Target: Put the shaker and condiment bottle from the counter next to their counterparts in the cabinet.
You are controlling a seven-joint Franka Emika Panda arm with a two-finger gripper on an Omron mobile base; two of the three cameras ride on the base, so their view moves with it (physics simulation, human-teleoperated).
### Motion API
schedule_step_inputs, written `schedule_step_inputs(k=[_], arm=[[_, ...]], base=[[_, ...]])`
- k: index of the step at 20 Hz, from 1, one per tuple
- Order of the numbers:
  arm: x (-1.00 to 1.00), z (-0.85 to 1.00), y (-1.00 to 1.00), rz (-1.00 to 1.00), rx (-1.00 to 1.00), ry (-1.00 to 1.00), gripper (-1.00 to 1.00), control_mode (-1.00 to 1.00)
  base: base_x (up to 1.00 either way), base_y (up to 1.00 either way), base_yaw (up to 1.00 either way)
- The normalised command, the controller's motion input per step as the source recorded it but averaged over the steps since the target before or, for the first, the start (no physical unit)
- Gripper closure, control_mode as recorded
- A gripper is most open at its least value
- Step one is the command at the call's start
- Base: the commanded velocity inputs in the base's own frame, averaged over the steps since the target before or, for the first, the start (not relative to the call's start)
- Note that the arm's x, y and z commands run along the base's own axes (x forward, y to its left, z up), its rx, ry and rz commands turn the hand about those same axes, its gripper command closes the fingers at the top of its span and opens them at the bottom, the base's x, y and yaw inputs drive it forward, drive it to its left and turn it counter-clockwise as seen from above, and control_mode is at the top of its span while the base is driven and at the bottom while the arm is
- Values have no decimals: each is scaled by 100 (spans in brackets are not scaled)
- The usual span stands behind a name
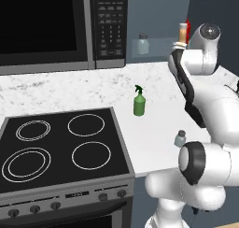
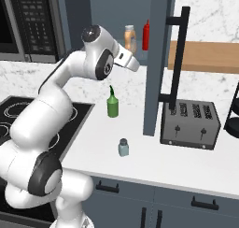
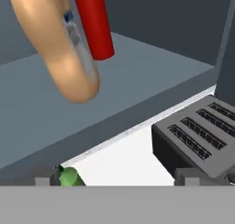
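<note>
I see the orange-amber condiment bottle (image 3: 57,48), cream-capped in the right base view, upper centre on the cabinet shelf (image 3: 137,62) beside the red squeeze bottle (image 3: 94,23); its label is unreadable. My hand (image 3: 114,178) gapes wide, empty. The grey-capped shaker (image 2: 123,147) stands lower centre on the worktop (image 2: 154,161).

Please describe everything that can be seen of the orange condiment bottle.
The condiment bottle is a small orange-amber bottle with a pale cream cap and a light label band. It stands upright on the cabinet shelf, close beside the slim red squeeze bottle. Whether the two touch cannot be told. The open gripper is not holding it.
</note>
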Motion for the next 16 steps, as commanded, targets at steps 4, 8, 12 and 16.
schedule_step_inputs(k=[4, 8, 12, 16], arm=[[-100, -67, 13, 0, 3, -9, -100, -100], [-100, -60, 17, 0, 3, -4, -100, -100], [-96, -45, 5, 0, 7, 0, -100, -100], [-74, -39, 0, 0, 6, 3, -100, -100]], base=[[0, 0, 0], [0, 0, 0], [0, 0, 0], [0, 0, 0]])
